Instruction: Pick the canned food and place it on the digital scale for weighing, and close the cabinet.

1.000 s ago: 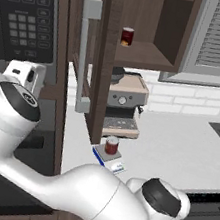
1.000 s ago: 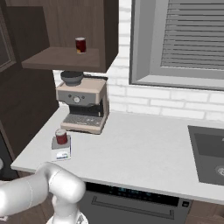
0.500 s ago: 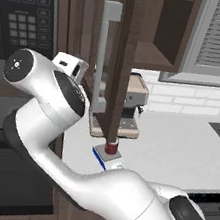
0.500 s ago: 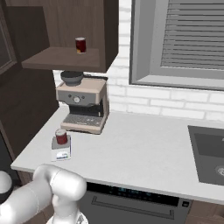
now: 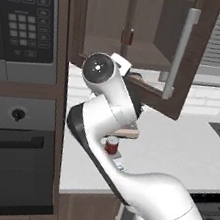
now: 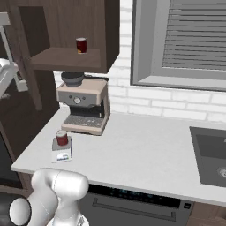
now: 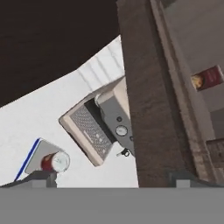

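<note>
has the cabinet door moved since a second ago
Yes. In the left base view the cabinet door has swung rightward, away from the microwave, so it now covers much of the cabinet opening. The can sits on the scale.

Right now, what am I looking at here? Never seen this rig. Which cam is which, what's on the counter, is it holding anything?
It is a simulated kitchen with a white robot arm on a driving base. Two pictures come from cameras on the base, behind the arm to its left and right; the third looks along the gripper, whose two dark fingertips stand apart with nothing between them.

On the counter sit a coffee machine and a small digital scale, with the canned food already standing on its plate. A second red can stays on the shelf of the cabinet. The cabinet door is partly open, so closing it is what remains.
</note>
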Tool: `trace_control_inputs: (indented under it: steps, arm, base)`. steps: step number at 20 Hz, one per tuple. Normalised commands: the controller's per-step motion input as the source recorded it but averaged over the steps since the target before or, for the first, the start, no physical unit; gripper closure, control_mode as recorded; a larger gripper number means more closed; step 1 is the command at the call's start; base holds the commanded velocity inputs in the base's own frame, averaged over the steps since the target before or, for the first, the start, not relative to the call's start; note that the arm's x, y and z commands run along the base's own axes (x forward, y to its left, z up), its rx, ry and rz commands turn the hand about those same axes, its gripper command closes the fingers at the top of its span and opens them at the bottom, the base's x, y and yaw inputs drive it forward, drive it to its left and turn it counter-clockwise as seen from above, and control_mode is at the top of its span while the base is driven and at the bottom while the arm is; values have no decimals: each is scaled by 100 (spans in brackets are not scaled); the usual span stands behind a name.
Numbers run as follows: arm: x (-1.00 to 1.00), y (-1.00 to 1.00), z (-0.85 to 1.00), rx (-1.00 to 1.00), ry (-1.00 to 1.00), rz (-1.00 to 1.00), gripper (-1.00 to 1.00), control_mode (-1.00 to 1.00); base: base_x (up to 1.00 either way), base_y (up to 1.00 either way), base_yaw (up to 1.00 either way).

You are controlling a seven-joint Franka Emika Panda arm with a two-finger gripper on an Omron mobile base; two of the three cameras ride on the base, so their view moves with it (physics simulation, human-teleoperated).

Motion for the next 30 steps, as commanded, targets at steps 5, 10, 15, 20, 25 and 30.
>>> trace_control_inputs:
  steps: [5, 10, 15, 20, 25, 30]
  arm:
    - [87, -100, 4, 18, -15, 0, -100, -100]
    - [75, -99, 38, 19, -26, 3, -100, -100]
    - [75, -92, 37, 25, -21, 9, -100, -100]
    - [50, -64, 39, 27, -6, 3, -100, -100]
    - [72, -45, 21, 22, 0, 0, -100, -100]
    - [70, -33, 16, 19, 0, 0, -100, -100]
  base:
    - [0, 0, 0]
    - [0, 0, 0]
    - [0, 0, 0]
    - [0, 0, 0]
    - [0, 0, 0]
    - [0, 0, 0]
